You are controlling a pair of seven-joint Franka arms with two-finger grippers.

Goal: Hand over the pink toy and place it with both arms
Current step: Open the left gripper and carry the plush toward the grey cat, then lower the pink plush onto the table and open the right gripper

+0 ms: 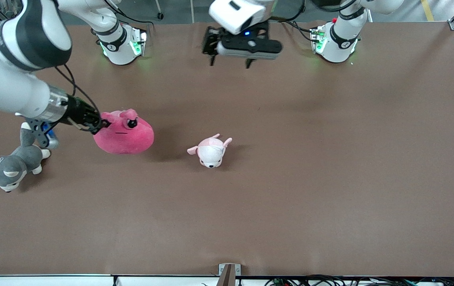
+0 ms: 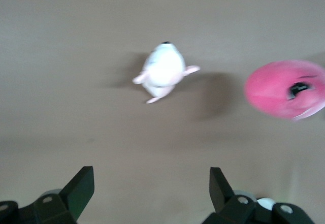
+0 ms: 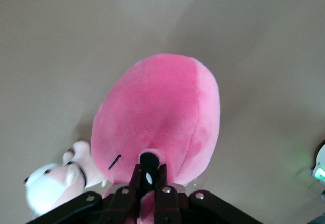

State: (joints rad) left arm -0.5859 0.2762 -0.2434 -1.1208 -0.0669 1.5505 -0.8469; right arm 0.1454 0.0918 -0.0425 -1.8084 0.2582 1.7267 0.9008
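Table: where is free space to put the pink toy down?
Bare table runs from the puppy plush toward the left arm's end, and nearer the camera. Crowded: the husky plush, right gripper and pink toy.

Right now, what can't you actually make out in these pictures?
- Front view: whether the pink toy touches the table; the right gripper covers its gripped end.
- Front view: the husky plush's tail end, under the right arm.
- Right wrist view: the puppy plush, partly covered by the toy.

Pink toy [image 2: 287,88] blurred, perhaps edge-cropped, puppy plush [image 3: 48,186] partly hidden
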